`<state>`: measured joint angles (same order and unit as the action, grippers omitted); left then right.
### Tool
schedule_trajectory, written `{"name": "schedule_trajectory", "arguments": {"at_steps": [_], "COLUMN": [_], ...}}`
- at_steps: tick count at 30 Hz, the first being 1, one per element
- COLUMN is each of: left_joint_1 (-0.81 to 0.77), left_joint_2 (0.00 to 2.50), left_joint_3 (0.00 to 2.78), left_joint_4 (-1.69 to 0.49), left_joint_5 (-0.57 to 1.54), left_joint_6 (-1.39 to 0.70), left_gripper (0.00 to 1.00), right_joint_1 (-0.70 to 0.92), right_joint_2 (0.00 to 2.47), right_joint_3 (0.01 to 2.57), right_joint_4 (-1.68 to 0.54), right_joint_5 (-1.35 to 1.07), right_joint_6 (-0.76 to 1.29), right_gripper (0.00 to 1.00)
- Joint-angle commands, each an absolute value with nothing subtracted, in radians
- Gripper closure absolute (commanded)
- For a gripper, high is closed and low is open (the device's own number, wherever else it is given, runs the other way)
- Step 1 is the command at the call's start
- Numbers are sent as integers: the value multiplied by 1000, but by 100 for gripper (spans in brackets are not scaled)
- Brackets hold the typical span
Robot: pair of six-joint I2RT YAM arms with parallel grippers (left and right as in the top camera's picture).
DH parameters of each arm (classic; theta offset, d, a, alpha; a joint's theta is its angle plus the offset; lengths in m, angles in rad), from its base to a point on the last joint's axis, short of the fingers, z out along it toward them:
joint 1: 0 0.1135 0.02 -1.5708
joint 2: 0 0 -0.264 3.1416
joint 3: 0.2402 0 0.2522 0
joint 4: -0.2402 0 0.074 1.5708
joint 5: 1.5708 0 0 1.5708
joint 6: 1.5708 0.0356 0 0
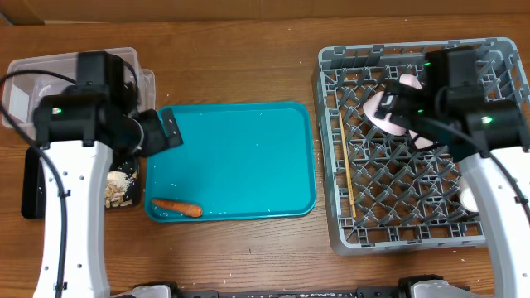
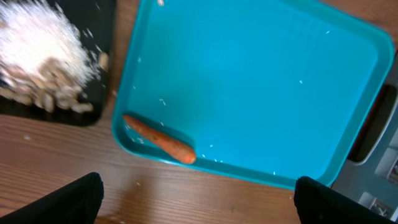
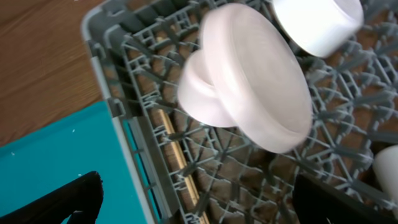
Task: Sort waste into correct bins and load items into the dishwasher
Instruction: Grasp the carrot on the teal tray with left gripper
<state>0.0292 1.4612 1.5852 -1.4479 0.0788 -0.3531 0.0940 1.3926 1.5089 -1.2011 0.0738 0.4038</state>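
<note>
The black tray (image 2: 107,31), upper left, holds the food scraps (image 2: 43,62). The left gripper (image 2: 199,200) is released and empty. The carrot (image 2: 160,138) lies in the lower-left corner of the teal tray (image 2: 261,74). Recommended: straddle its midsection crosswise, clear of the rim. The right gripper (image 3: 199,199) is released above the bowl (image 3: 249,93) in the rack (image 3: 98,53).

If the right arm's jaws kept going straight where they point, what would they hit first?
Most likely the upturned pinkish bowl in the grey dish rack, centred ahead of the right gripper, though depth is unclear.
</note>
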Motion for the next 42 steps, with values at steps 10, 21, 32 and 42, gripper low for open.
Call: {"name": "schedule_trajectory", "arguments": {"at_steps": [10,21,32,42], "left_joint_1": [-45,-44,-13,-13], "left_joint_2": [1468,1468,1468,1468], "left_joint_3": [1138,934,807,737], "left_joint_4": [-1329,-1124,-937,-838], "left_joint_5": [113,8,-19,-20], "left_joint_6": [-762,-884,-921,-921], "left_gripper": [0,0,0,0], "right_joint_1": [-176,-177,-177,-177], "right_joint_2": [1411,1445,1483,1483], "right_joint_3": [1497,1497,1497,1497], "right_joint_4": [-1262,-1262,-1270,-1277], "right_joint_5": [-2,-2,-2,-2], "right_joint_6": [331,324,324,324], "right_gripper": [0,0,0,0]}}
